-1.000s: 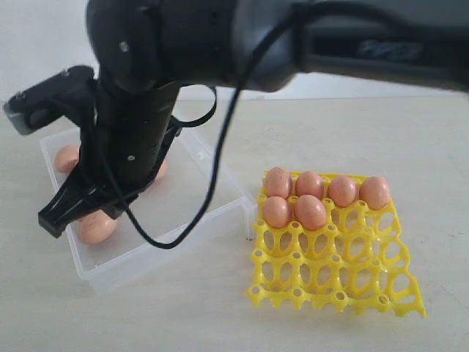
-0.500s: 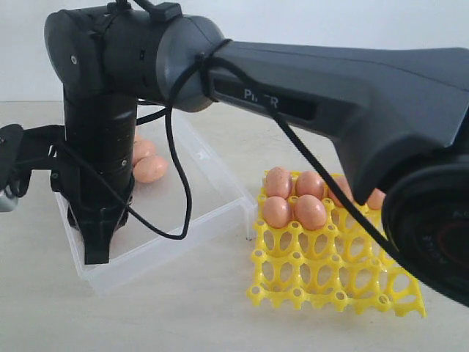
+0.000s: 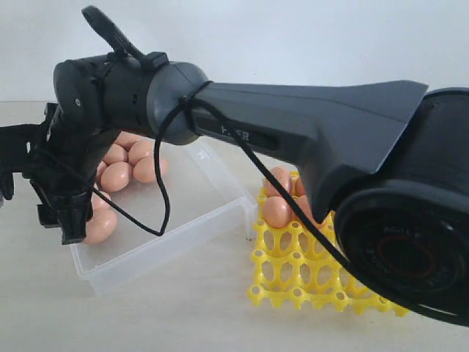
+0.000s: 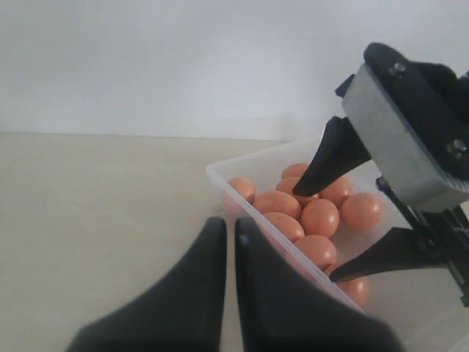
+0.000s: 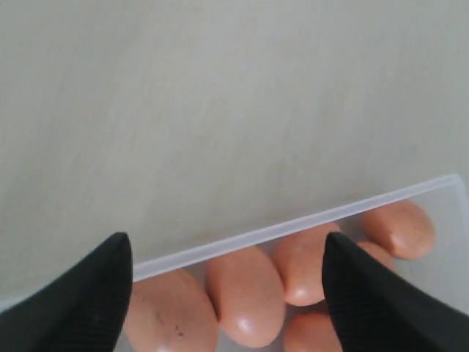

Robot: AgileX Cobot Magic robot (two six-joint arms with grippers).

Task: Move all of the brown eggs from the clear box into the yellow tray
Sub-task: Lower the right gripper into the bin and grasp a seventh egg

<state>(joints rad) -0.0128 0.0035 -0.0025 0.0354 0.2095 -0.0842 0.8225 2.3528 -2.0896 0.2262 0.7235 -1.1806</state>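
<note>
Several brown eggs point(image 3: 117, 176) lie bunched at the far left end of the clear box point(image 3: 192, 214). My right arm reaches across from the right. Its right gripper point(image 5: 225, 246) hangs open just above that bunch, the fingers straddling eggs point(image 5: 245, 293) beside the box's rim point(image 5: 242, 238), holding nothing. From the left wrist view the right gripper point(image 4: 315, 235) spreads over the eggs point(image 4: 320, 217). My left gripper point(image 4: 229, 226) is shut and empty, just outside the box wall point(image 4: 242, 202). The yellow tray point(image 3: 293, 273) sits at the right; two eggs show plainly in it, the others partly or wholly hidden by the arm.
The right arm's long dark forearm point(image 3: 308, 132) spans the scene above the box and the tray. A black cable point(image 3: 163, 198) loops down from the wrist over the box. Bare pale tabletop point(image 3: 183, 308) lies in front of the box and the tray.
The right gripper has swung to the box's left end over the egg bunch and its jaws have opened wide. The forearm now hides most of the tray's eggs.
</note>
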